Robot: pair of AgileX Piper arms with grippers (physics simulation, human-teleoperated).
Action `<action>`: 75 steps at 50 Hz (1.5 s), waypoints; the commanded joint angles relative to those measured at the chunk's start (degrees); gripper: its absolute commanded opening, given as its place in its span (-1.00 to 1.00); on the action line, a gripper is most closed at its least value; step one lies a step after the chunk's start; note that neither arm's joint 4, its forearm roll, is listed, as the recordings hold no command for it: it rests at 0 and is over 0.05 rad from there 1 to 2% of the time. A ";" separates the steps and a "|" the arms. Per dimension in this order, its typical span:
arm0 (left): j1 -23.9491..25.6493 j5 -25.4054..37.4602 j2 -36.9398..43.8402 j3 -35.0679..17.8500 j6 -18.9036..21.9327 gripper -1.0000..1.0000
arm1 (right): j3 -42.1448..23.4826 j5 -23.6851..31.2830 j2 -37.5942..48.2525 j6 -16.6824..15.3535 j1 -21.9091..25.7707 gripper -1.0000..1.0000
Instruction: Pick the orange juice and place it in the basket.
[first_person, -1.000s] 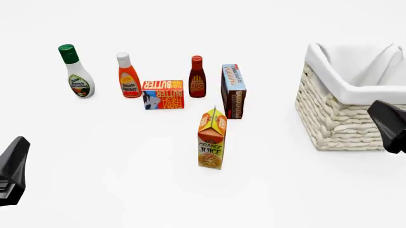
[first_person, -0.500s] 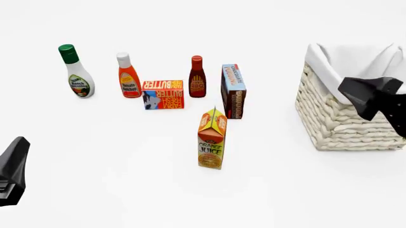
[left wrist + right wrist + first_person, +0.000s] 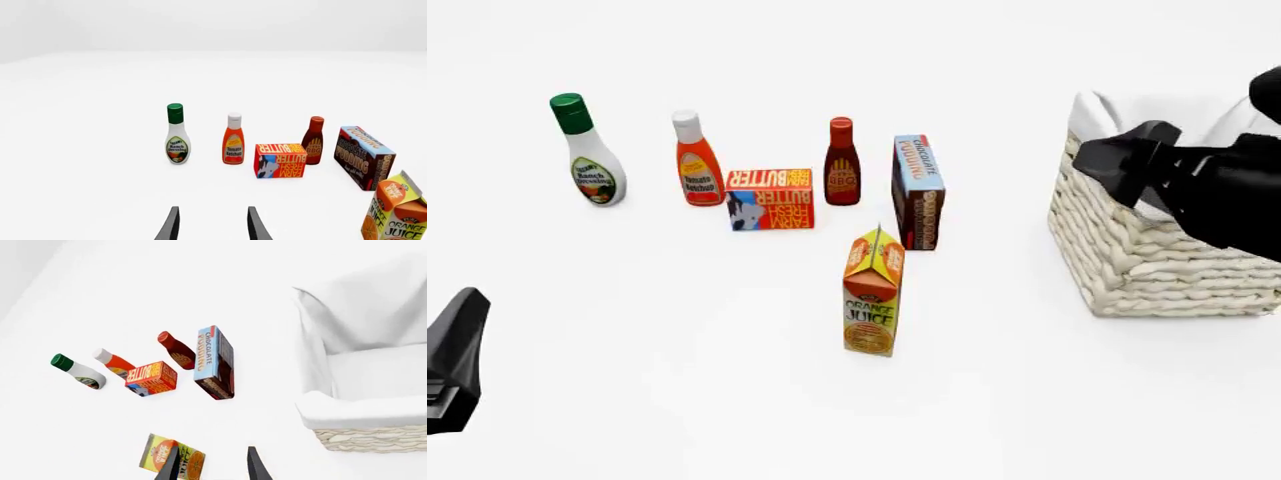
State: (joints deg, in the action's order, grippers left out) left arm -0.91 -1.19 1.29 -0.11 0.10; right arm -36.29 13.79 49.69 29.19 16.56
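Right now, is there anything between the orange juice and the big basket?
No. In the front view, only bare white table lies between the orange juice and the basket. The right gripper hangs above the basket's front edge, not in that gap.

- The orange juice (image 3: 874, 293) is a tall gable-top carton, orange and yellow, printed "ORANGE JUICE". It stands upright on the white table, nearer the camera than the other groceries.
- The basket (image 3: 1141, 255) is large, cream-white woven wicker with a white cloth lining over its rim. It sits upright, well right of the carton.
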 commanded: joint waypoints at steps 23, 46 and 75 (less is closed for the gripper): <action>0.00 0.00 0.00 0.00 0.00 1.00 | -17.61 10.99 18.11 7.40 8.36 1.00; 0.01 0.00 0.00 0.00 0.00 1.00 | -21.96 13.94 24.47 15.95 14.19 1.00; 0.00 0.01 -0.01 0.00 0.00 1.00 | -32.90 28.52 31.44 20.36 18.35 1.00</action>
State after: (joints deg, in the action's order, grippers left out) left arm -0.91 -1.18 1.28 -0.11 0.10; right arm -65.29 37.52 78.89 48.30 33.91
